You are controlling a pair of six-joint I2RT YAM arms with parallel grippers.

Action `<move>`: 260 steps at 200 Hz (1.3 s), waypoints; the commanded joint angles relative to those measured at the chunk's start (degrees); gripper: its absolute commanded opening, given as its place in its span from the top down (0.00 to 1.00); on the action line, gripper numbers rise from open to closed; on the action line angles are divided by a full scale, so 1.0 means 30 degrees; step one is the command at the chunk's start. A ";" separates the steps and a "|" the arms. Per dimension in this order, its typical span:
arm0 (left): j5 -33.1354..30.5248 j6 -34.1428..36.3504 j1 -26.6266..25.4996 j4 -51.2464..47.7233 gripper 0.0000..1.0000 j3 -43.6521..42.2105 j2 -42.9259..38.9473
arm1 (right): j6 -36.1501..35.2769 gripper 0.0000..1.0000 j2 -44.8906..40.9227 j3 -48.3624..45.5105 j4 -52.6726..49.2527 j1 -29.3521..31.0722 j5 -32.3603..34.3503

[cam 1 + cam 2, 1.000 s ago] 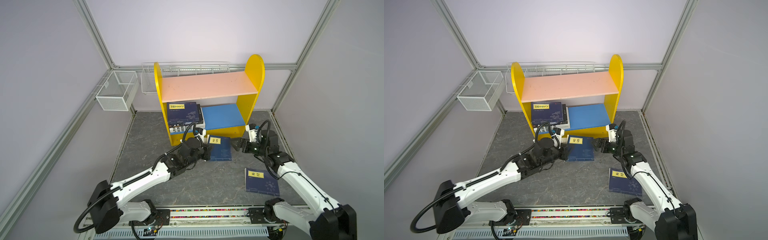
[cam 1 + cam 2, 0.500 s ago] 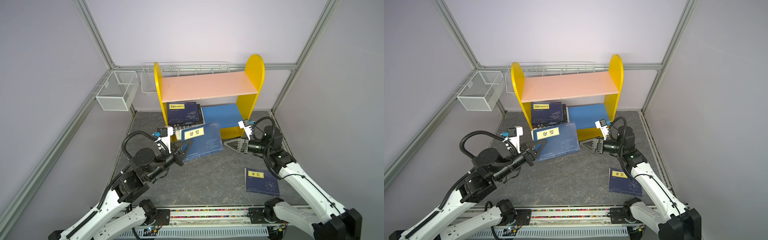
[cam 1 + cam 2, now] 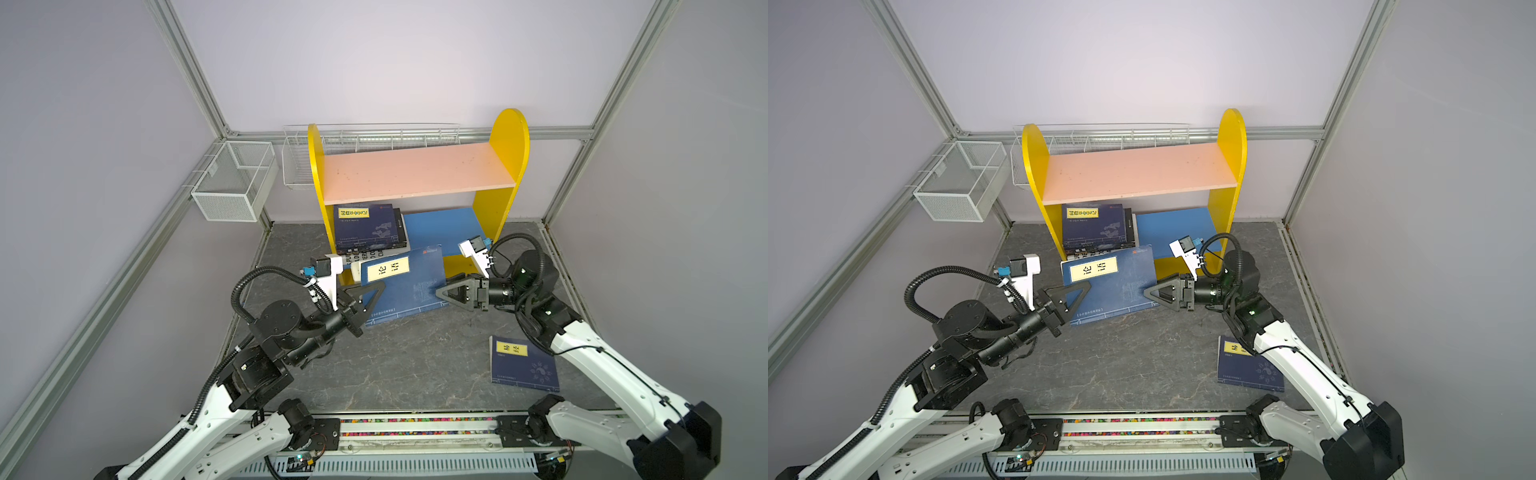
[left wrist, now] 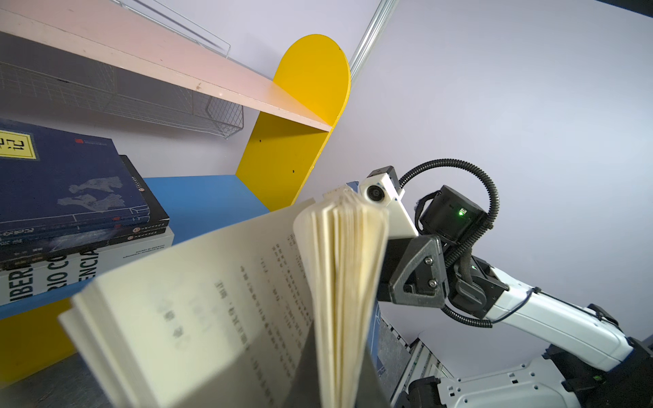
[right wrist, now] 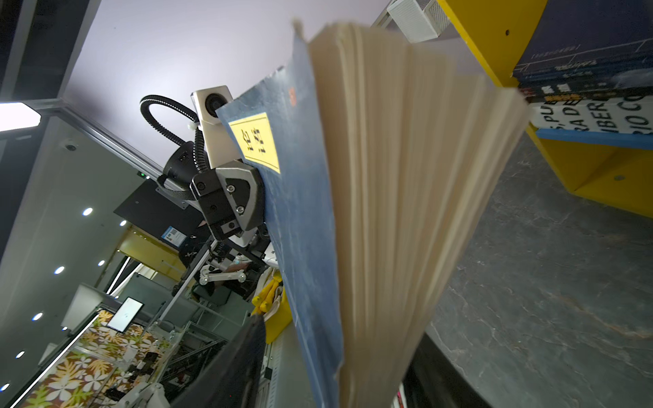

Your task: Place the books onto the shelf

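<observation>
Books status: one navy book [image 3: 409,297] is up off the tabletop [image 3: 415,361], tilted, just in front of the shelf [image 3: 509,166] and near its blue lower board [image 3: 440,226]. The left pincer [image 3: 376,293] is clenched on the book's left edge and carries it. The right pincer [image 3: 441,291] sits at the opposite edge with the book between its jaws. We cannot tell whether it has bitten yet.

A stack [image 3: 365,226] already lies flat on the left of the lower board, with a thick white book [image 3: 374,253] at the bottom. A second navy book [image 3: 523,365] lies flat on the tabletop beside the right arm.

Handling, our read:
- It's a light but floppy paperback, so weight is no concern.
- Held by one edge, the leaves [image 5: 406,176] fan open, as both wrist views show.
- A thin bite on the cover risks creasing or tearing it.
- We'd clamp the whole block, both covers included, at two opposite edges and keep it flat going in under the pink board.

Delta vs earlier:
- A second ago the left pincer already held the book up off the tabletop, with both pincers lower than now.
- Half a second ago the left had it lifted, and the right stood apart from it with jaws spread.
- Now the right has closed that gap and reached the edge.
- Stack and second navy book haven't moved.
</observation>
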 commanded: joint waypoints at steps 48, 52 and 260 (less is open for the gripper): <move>-0.0291 0.0504 0.0226 0.1261 1.00 -0.0296 -0.0174 | 0.0279 0.69 0.0660 0.0526 0.0287 0.0832 0.0434; -0.0319 0.0546 0.0220 0.1232 1.00 -0.0332 -0.0129 | 0.0245 0.70 0.0635 0.0522 0.0219 0.0849 0.0494; -0.0963 -0.4517 0.1608 -0.0954 0.01 -0.2132 -0.0277 | 0.1063 0.93 0.2000 0.2369 0.1634 0.0225 0.2060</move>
